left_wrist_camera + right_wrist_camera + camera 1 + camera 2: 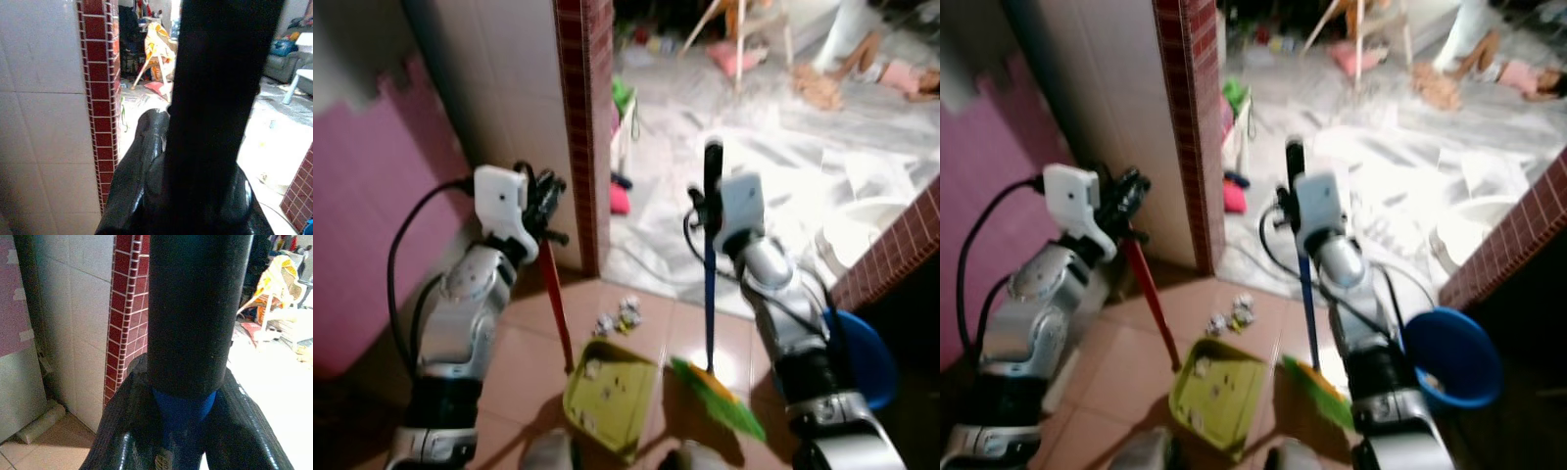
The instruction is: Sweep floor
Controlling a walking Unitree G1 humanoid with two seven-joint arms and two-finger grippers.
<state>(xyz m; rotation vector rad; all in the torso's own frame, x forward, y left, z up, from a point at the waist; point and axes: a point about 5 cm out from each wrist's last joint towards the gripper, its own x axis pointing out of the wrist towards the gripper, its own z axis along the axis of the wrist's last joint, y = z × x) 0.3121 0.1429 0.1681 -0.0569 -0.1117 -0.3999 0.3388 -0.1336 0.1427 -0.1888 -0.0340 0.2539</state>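
Note:
My left gripper (546, 204) is shut on the red handle (555, 299) of a yellow-green dustpan (612, 396) that rests on the tan tile floor. A few scraps lie inside the pan. My right gripper (707, 208) is shut on the blue broom handle (710, 294) just below its black grip (190, 308). The green broom head (717, 397) sits on the floor to the right of the pan. A small pile of crumpled paper scraps (619, 317) lies on the tiles just beyond the pan.
A white-tiled wall with a red brick-tile edge (587, 127) stands close on the left. A blue bucket (1454, 357) sits by my right arm beside a low red brick wall (891, 250). Beyond lies a bright marble floor with chair legs (739, 39) and scattered clothes.

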